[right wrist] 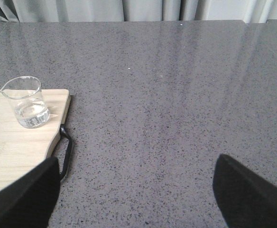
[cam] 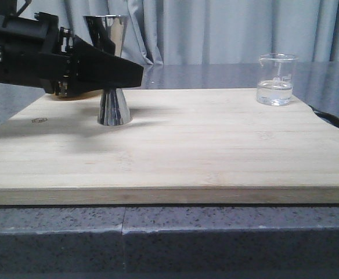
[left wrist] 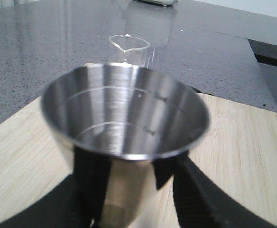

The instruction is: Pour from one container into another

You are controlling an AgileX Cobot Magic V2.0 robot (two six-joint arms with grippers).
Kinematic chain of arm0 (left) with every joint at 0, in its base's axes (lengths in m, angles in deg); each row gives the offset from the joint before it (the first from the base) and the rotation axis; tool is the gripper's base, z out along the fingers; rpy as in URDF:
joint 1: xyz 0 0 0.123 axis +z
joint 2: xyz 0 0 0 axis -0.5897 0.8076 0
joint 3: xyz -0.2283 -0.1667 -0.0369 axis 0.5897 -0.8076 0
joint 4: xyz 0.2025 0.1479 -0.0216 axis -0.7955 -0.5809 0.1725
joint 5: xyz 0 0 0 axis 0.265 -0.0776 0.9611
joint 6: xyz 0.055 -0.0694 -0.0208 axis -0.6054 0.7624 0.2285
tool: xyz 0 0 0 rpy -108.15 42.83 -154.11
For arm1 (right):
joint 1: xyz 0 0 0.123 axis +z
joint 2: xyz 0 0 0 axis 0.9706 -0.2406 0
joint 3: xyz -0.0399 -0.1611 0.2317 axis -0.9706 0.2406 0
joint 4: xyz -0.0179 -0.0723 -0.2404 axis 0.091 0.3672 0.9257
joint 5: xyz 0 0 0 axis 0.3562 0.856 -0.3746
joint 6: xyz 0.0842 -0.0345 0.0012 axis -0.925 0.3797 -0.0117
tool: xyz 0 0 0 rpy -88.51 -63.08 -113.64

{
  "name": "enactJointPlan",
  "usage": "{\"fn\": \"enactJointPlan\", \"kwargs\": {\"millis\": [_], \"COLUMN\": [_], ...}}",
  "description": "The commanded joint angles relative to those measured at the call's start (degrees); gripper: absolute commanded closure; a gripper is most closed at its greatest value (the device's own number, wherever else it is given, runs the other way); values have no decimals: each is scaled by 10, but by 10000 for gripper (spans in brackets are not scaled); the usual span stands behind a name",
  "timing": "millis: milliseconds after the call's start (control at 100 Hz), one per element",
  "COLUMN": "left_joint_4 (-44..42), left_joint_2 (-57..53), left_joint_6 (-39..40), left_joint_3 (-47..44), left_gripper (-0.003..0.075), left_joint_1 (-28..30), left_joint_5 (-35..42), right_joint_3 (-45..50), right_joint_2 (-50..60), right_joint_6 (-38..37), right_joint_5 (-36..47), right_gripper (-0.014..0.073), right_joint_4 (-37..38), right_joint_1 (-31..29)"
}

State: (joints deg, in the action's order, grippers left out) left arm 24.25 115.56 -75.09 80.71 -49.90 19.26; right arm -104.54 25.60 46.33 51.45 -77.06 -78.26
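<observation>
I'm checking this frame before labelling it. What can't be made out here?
- Jigger waist: front view, covered by the left pincer.
- Jigger contents: left wrist view, bowl bottom blurred, liquid unclear.
- Beaker printed marks: too faint and small in every view.
- Right pincer: only its dark fingertips show in the right wrist view; absent from front view.
- Board handle: front view, cut off at right.

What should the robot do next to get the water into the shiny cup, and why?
Probably move the open right gripper over to the small clear glass beaker: it holds the water, stands untouched on the wooden board, while the left gripper already brackets the steel hourglass jigger.
</observation>
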Motion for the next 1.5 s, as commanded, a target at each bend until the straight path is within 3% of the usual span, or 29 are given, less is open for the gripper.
{"fn": "enactJointPlan", "kwargs": {"millis": [0, 1380, 1490], "left_joint_4": [44, 44, 44], "left_joint_2": [-24, -99, -102], "left_joint_6": [4, 9, 42], "left_joint_3": [17, 29, 39], "left_gripper": [454, 460, 460], "left_joint_1": [-4, -4, -4], "left_joint_5": [-64, -64, -64], "right_joint_3": [-19, -19, -19], "right_joint_2": [-10, -10, -11], "right_joint_6": [1, 1, 1], "right_joint_5": [38, 45, 63], "right_gripper": [-3, -3, -3], "right_joint_4": [4, 2, -5], "right_joint_1": [-2, -2, -2]}}
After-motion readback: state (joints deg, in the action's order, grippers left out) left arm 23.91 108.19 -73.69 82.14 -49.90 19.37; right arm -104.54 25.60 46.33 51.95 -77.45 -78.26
